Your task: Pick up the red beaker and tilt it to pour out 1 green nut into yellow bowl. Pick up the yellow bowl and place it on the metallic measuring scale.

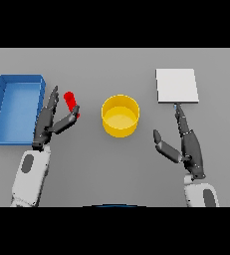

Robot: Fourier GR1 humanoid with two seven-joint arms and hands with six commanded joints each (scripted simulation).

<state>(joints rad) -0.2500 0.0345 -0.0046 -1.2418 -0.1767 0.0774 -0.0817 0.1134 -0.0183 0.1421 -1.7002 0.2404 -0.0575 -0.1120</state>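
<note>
The red beaker (71,103) stands left of the yellow bowl (120,115), just right of the left hand (51,122), whose spread fingers and thumb flank it unclosed. The right hand (186,144), relaxed open, sits well apart.

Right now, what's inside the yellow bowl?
The yellow bowl looks empty: only its yellow floor shows, no green nut. The red beaker stands apart on its left, by the left hand; its inside cannot be seen.
</note>
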